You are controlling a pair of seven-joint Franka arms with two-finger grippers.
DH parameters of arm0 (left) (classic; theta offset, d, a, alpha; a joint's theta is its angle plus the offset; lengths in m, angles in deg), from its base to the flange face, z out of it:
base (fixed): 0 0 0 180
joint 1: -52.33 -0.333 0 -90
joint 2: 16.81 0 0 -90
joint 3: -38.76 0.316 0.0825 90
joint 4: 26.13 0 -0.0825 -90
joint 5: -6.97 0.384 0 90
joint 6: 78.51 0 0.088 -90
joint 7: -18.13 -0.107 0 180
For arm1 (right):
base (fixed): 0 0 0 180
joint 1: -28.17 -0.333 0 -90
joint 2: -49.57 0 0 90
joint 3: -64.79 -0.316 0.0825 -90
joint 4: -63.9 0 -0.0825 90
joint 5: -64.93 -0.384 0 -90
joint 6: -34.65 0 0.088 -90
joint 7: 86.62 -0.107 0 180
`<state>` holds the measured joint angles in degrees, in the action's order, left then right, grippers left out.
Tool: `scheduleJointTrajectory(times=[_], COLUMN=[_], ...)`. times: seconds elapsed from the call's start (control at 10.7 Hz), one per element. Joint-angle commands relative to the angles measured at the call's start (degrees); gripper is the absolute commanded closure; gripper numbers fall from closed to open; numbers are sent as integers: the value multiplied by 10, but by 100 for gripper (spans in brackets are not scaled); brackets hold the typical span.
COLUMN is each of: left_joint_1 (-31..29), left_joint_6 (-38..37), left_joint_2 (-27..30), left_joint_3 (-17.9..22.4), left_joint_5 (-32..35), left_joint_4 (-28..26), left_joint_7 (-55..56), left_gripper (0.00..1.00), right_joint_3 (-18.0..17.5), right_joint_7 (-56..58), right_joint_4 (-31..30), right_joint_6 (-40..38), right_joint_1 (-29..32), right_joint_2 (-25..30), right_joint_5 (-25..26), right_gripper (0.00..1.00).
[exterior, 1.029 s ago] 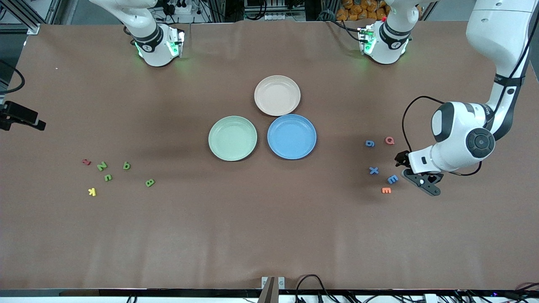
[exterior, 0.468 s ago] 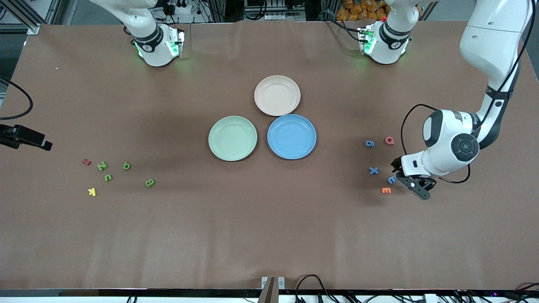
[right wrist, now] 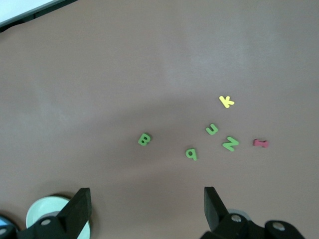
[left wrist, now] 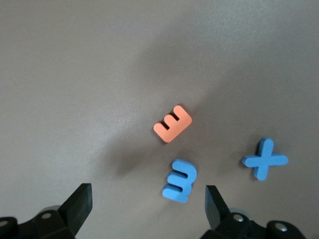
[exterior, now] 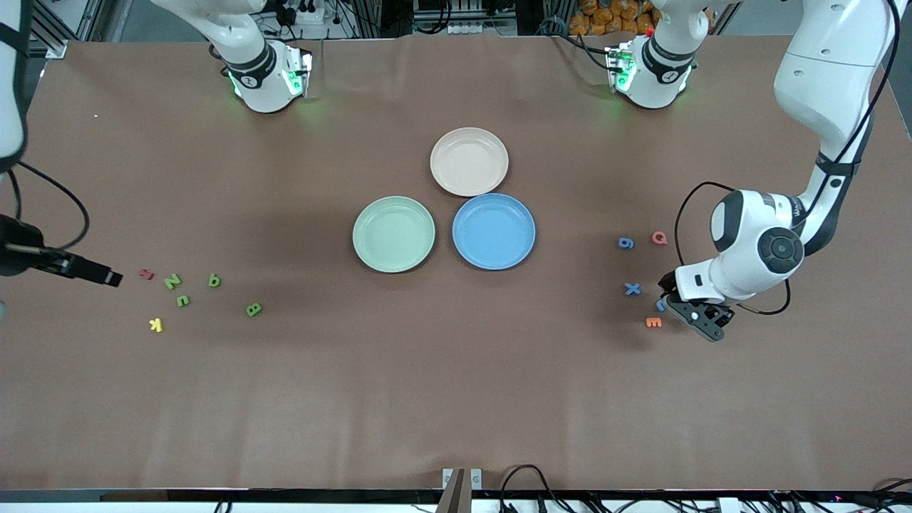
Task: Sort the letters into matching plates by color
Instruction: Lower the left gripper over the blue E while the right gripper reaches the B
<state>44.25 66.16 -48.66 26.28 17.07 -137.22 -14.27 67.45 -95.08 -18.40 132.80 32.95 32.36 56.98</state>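
— Left wrist view first: how does the left pincer (left wrist: 145, 206) stand?

— Its fingers are spread wide with nothing between them. It hangs low over the blue letter E (left wrist: 180, 180), which lies flat on the counter (left wrist: 75, 74). An orange letter E (left wrist: 172, 124) lies just beside the blue one, and a blue X (left wrist: 264, 160) sits a little apart.

— And from the front?

— The left pincer (exterior: 702, 320) is down at the left arm's end of the counter, covering most of the blue E. The orange E (exterior: 653, 323) is beside it, the blue X (exterior: 633, 288) a bit farther from the camera, then a blue 9 (exterior: 626, 243) and a red Q (exterior: 660, 238) farther still. I can only count three blue pieces.

— The right pincer?

— The right pincer (exterior: 107, 277) is also wide open and empty, up in the air over the right arm's end of the counter, beside a small red letter (exterior: 146, 273). Its wrist view shows the cluster below: green B (right wrist: 144, 140), green q (right wrist: 191, 153), green u (right wrist: 212, 130), green N (right wrist: 230, 144), a yellow K (right wrist: 226, 101) and the red piece.

— The plates?

— The pale green plate (exterior: 393, 234) and blue plate (exterior: 494, 231) sit side by side mid-counter, nearly touching, both holding nothing. A beige plate (exterior: 469, 162) lies farther from the camera, its rim meeting the blue one.
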Motion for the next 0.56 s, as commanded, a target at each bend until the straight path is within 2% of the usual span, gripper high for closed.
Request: scheduleJointTrajectory(times=[0.0,0.19,0.37,0.47], left_joint_1=[-1,1,2,3], left_joint_6=[19,19,19,19], left_joint_2=[-15,-17,-16,-16], left_joint_3=[-2,-2,-2,-2], left_joint_5=[16,16,16,17], left_joint_4=[2,1,-5,-6], left_joint_7=[2,2,2,2], left_gripper=[0,2,10,10], right_joint_3=[-1,0,0,-1], right_joint_7=[-92,-142,-185,-193], right_joint_4=[4,-4,-74,-107], right_joint_6=[45,81,176,216], right_joint_1=[-25,-41,-50,-50], right_joint_2=[-41,-66,-67,-67], right_joint_5=[0,0,-3,-9], right_gripper=[0,0,0,0])
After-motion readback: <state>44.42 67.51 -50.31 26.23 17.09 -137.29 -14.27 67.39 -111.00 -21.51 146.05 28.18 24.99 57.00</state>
